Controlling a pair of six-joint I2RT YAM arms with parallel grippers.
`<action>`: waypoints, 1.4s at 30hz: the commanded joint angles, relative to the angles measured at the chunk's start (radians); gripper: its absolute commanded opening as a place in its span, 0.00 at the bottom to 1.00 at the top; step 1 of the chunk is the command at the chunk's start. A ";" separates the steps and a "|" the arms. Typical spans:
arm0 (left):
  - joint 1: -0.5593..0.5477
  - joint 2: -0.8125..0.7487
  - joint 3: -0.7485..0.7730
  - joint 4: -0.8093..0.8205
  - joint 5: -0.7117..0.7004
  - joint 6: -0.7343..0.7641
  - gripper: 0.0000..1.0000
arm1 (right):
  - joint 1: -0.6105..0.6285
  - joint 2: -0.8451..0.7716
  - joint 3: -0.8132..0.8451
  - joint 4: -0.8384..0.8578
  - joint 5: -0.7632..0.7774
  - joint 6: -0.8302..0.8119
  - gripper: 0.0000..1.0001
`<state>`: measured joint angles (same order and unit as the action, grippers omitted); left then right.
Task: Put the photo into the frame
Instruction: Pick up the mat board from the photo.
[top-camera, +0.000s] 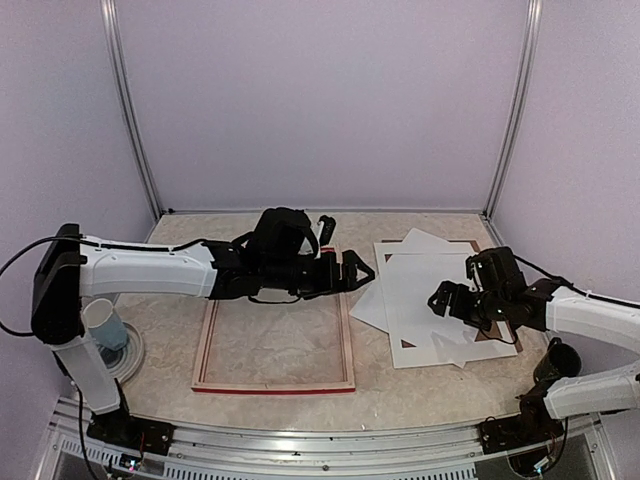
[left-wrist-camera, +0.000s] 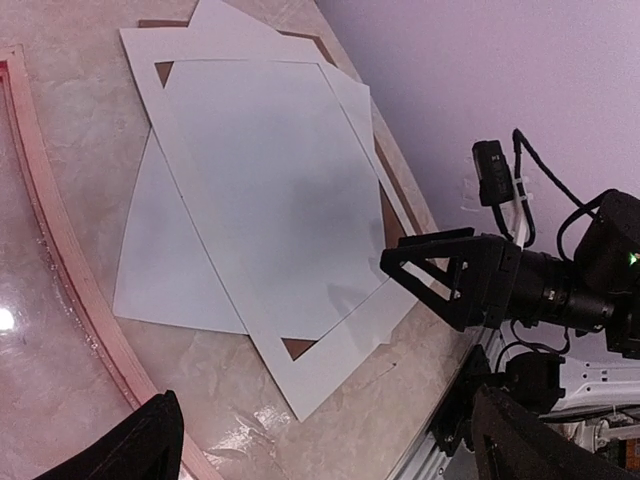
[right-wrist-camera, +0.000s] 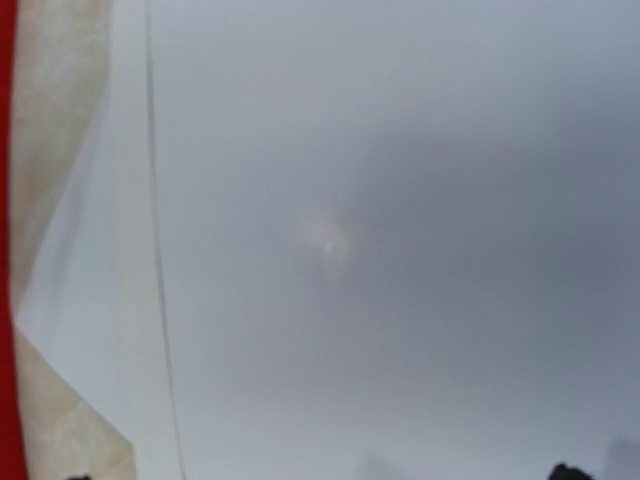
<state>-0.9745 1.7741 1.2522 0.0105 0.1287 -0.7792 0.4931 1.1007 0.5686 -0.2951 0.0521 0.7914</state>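
The frame (top-camera: 347, 340) lies back up at the table's centre-left, pale wood with a red near edge; its rail (left-wrist-camera: 55, 215) curves along the left of the left wrist view. Right of it, the photo (top-camera: 368, 306) lies white side up under a white mat (top-camera: 400, 262) and shows through the mat's window (left-wrist-camera: 270, 190). My left gripper (top-camera: 345, 252) hovers open over the frame's far right corner, fingers wide (left-wrist-camera: 325, 425). Low over the pile, my right gripper (top-camera: 442, 300) is open with nothing in it (left-wrist-camera: 415, 275). The right wrist view is a blurred white sheet (right-wrist-camera: 380, 250).
A brown backing panel (top-camera: 470, 243) lies under the sheets, its corners showing (left-wrist-camera: 298, 347). A pale cup (top-camera: 105, 325) stands on a round dish (top-camera: 132, 360) at the left edge. A dark cup (top-camera: 560, 355) sits near the right arm's base. Walls close off three sides.
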 joint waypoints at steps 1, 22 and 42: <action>0.108 -0.044 -0.095 0.093 0.109 -0.118 0.99 | -0.007 -0.044 -0.023 0.044 -0.012 0.010 0.99; -0.085 0.347 0.201 0.048 0.181 -0.495 0.99 | -0.007 -0.062 -0.027 0.025 -0.017 -0.032 0.99; -0.113 0.517 0.299 -0.005 0.151 -0.544 0.99 | -0.074 -0.060 0.020 -0.094 0.168 -0.029 0.99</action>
<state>-1.0767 2.2456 1.5303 0.0357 0.2813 -1.3132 0.4664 1.0340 0.5495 -0.3557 0.1543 0.7639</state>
